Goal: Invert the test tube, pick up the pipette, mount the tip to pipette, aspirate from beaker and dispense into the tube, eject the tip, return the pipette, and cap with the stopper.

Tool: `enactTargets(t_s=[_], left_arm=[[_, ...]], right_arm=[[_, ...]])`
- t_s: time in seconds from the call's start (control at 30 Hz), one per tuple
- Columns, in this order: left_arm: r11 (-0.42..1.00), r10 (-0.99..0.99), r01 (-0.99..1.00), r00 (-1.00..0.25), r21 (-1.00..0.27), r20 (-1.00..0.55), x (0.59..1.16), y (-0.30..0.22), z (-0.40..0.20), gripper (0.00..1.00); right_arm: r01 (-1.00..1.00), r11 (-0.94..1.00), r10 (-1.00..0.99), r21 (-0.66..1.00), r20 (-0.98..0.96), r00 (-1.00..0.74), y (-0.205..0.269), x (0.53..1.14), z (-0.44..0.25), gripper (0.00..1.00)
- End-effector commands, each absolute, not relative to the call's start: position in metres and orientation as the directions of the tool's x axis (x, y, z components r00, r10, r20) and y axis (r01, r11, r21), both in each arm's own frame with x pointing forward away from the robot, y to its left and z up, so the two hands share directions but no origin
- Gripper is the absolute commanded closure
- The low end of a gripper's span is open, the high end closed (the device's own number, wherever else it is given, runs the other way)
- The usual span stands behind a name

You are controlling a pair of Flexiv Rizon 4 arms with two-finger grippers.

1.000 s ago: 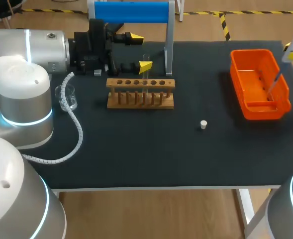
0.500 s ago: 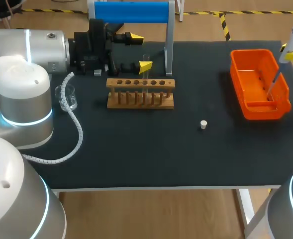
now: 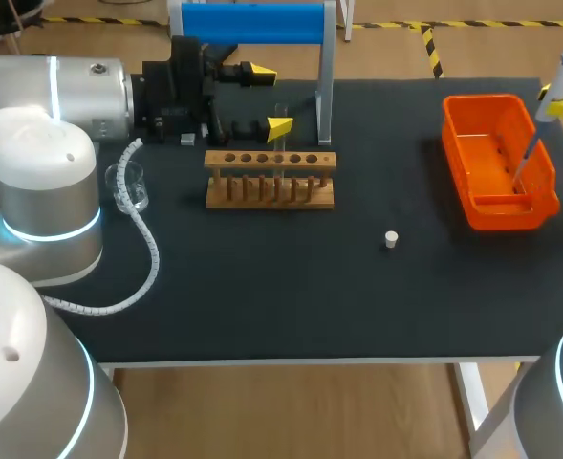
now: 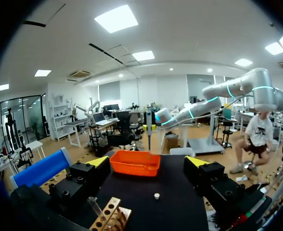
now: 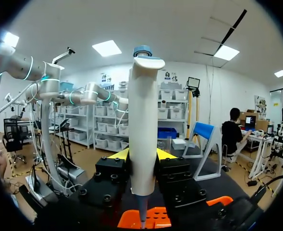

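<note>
Pipette (image 3: 560, 81), pinched by your right fingers (image 5: 119, 155), has shifted slightly over the orange bin (image 3: 496, 212) and settled, its tip (image 3: 525, 158) apparently still on, so ejection looks next; your left fingers (image 3: 279, 126) sit spread by the rack (image 3: 270, 179).

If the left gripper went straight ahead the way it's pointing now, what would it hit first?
Probably the orange bin, which sits dead ahead of the left gripper across the table. The white stopper lies lower on the table, likely under that line, though depth is hard to judge.
</note>
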State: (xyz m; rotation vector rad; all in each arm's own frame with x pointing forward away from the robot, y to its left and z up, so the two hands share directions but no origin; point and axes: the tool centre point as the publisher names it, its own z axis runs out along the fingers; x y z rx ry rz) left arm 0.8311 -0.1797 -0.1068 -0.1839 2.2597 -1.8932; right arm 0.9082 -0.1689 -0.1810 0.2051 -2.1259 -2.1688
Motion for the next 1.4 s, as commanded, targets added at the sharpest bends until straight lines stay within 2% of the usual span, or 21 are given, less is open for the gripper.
enactTargets(t_s=[0.03,0.5,1.0,1.4], left_arm=[[0.174,-0.218,0.027,-0.974,-0.984,-0.065,0.831,-0.181,-0.108,0.0],[0.174,-0.218,0.027,-0.974,-0.984,-0.065,0.831,-0.181,-0.108,0.0],[0.273,-0.227,0.01,-0.971,-0.962,-0.074,0.848,-0.295,-0.068,0.0],[0.267,-0.194,0.03,-0.977,-0.963,-0.084,0.862,-0.389,-0.046,0.0]], right_arm=[[-0.025,-0.018,-0.163,1.0,-0.028,-0.986,-0.169,0.908,-0.18,1.0],[-0.025,-0.018,-0.163,1.0,-0.028,-0.986,-0.169,0.908,-0.18,1.0],[-0.025,-0.018,-0.163,1.0,-0.028,-0.986,-0.169,0.908,-0.18,1.0],[-0.025,-0.018,-0.163,1.0,-0.028,-0.986,-0.169,0.908,-0.18,1.0]])
